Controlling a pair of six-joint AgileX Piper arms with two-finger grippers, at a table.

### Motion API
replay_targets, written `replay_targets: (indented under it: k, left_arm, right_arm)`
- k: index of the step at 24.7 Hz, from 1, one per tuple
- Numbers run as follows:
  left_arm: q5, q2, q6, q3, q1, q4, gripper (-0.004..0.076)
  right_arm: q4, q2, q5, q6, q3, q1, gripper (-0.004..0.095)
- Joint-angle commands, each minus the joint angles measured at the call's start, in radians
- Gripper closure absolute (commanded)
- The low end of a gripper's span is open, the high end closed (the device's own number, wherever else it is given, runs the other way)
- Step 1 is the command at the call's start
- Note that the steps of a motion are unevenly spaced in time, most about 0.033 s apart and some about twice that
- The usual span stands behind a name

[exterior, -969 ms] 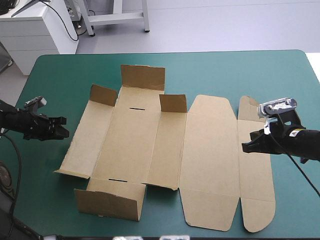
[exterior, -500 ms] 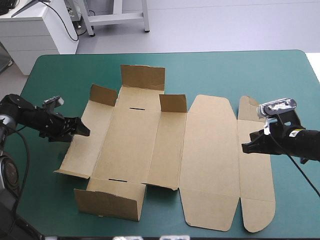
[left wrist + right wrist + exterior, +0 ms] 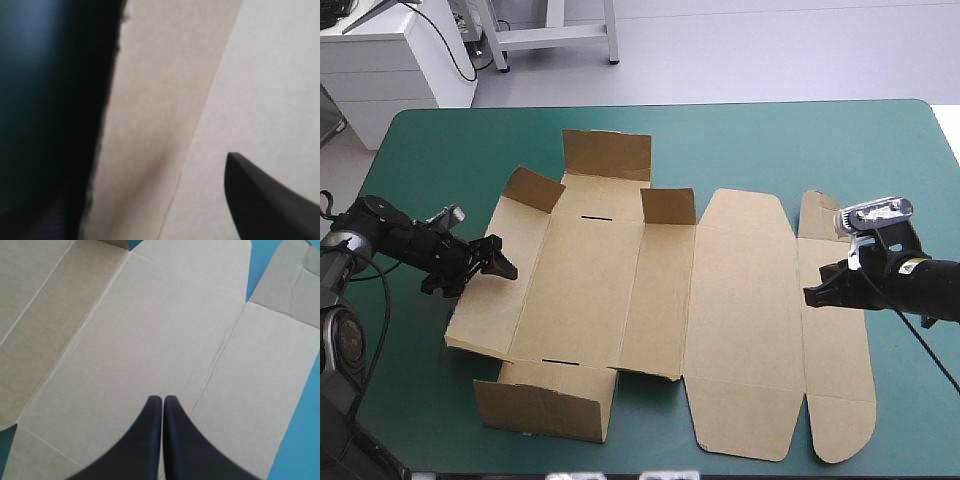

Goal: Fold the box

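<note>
Two things matter: your left gripper (image 3: 503, 258), fingers apart at the left wall of the box (image 3: 590, 290) lying mostly flat in the middle of the table (image 3: 440, 140), should pinch that wall squarely before raising it, while your right gripper (image 3: 810, 295), fingers together, hovers idle above the lid side.

Clock set on the left gripper (image 3: 160, 160), 12 o'clock straight ahead. Fingers parted: one black finger (image 3: 272, 202) shows at 5 o'clock, well off the middle. The brown box (image 3: 165, 100) lies very close. Its darker strip (image 3: 150, 125) runs from 12 to 6 o'clock, its paler panel (image 3: 275, 75) sits at 2 o'clock, and a crease slants between them. The rough cut edge is at 11 o'clock, with the shadowed, blurred teal-green cover (image 3: 30, 75) beyond it at 9 o'clock.
</note>
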Motion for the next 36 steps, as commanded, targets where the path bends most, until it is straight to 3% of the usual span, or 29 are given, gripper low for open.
replay_targets:
  k: [1, 4, 6, 11, 15, 19, 29, 33, 36]
  left_arm:
    - [0.101, -0.043, 0.000, -0.001, -0.005, -0.103, 0.0414]
    - [0.101, -0.063, 0.000, -0.001, -0.005, -0.098, 0.0575]
    - [0.103, -0.085, 0.026, -0.001, -0.012, -0.090, 0.0729]
    - [0.103, -0.128, 0.163, -0.023, -0.097, -0.038, 0.0731]
    - [0.103, -0.132, 0.103, -0.169, -0.239, 0.237, 0.0731]
    - [0.097, -0.132, 0.092, -0.307, -0.331, 0.365, 0.0731]
    - [0.091, -0.100, 0.265, -0.531, -0.597, 0.814, 0.0731]
    - [0.016, -0.070, 0.347, -0.534, -0.729, 1.129, 0.0731]
    - [-0.083, -0.045, 0.333, -0.534, -0.791, 1.215, 0.0731]
  right_arm:
    - [0.017, -0.015, -0.032, -0.015, -0.020, -0.009, 0.0910]
    - [0.012, -0.015, -0.032, -0.015, -0.020, -0.009, 0.0910]
    - [0.011, -0.015, -0.036, -0.015, -0.020, -0.009, 0.0910]
    - [0.005, -0.015, -0.040, -0.015, -0.020, -0.009, 0.0910]
    - [0.005, -0.015, -0.040, -0.015, -0.020, -0.009, 0.0910]
    - [0.005, -0.015, -0.040, -0.015, -0.020, -0.009, 0.0910]
    - [0.005, -0.015, -0.044, -0.015, -0.020, -0.009, 0.0910]
    - [0.002, -0.015, -0.041, -0.015, -0.020, -0.009, 0.0910]
    - [0.000, -0.015, -0.039, -0.015, -0.020, -0.009, 0.0910]
